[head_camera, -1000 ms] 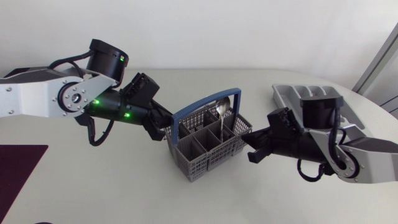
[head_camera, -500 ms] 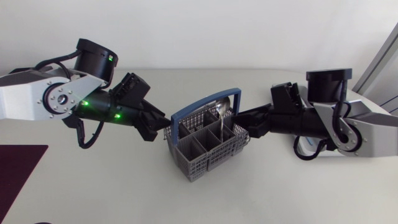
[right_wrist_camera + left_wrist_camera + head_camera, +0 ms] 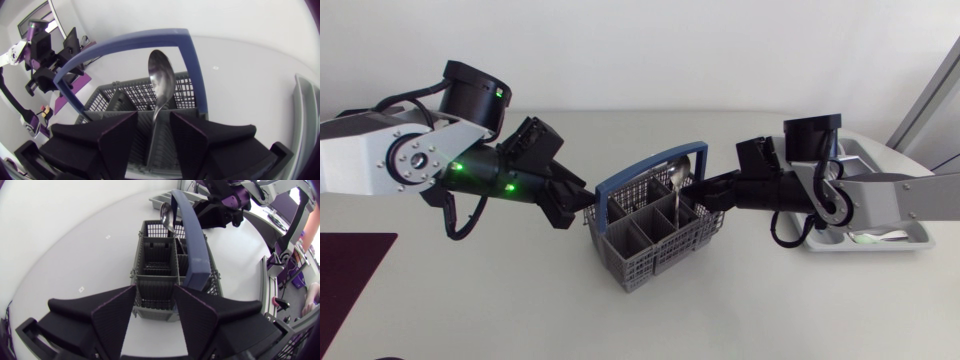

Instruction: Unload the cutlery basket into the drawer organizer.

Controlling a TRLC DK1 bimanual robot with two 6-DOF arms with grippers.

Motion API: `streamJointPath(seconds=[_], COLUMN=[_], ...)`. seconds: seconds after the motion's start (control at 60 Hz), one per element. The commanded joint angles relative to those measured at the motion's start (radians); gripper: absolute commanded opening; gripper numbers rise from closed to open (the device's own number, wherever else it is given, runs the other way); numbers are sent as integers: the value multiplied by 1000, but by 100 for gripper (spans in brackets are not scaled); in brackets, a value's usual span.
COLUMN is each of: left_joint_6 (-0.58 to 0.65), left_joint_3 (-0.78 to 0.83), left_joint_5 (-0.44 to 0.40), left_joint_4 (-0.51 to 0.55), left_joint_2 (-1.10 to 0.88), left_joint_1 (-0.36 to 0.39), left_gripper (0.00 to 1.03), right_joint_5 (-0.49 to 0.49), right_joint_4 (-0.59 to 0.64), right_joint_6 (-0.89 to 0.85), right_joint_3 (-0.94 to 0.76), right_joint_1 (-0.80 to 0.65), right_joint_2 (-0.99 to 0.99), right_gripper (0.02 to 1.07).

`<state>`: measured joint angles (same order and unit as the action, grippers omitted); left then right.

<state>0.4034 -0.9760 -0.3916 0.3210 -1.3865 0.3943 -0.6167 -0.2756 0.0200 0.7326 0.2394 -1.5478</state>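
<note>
Risk: right claw (image 3: pixel 153 117) spread either side of spoon (image 3: pixel 161 82) stem, not yet pinching. Skewed closing could knock spoon against blue handle (image 3: pixel 125 45) or tip basket (image 3: pixel 650 240). Spoon stands bowl-up in basket's 1 o'clock corner. Left claw (image 3: pixel 578 205) released at basket's 9 o'clock end. Organizer (image 3: pixel 865 155) at 3 o'clock, partly hidden under right arm. Purple mat (image 3: pixel 350 270) at worktop's 8 o'clock.

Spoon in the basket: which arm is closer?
Right. The right arm has its open jaws either side of the spoon; the left arm holds open jaws at the far end of the cutlery basket, compartments away.
</note>
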Motion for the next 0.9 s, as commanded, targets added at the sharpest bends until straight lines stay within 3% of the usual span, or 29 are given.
streamJointPath(seconds=[0.0,0.65,0.883], left_joint_6=[11,17,17], left_joint_3=[13,22,26], left_joint_5=[-3,-3,-3], left_joint_4=[4,-13,-20], left_joint_2=[7,3,-11], left_joint_1=[8,8,8], left_gripper=[54,54,54], right_joint_5=[2,143,143], right_joint_4=[-20,-80,-85], right_joint_6=[26,24,26], right_joint_3=[24,48,50], right_joint_1=[1,90,107], right_joint_2=[-23,-94,-94], right_gripper=[51,51,51])
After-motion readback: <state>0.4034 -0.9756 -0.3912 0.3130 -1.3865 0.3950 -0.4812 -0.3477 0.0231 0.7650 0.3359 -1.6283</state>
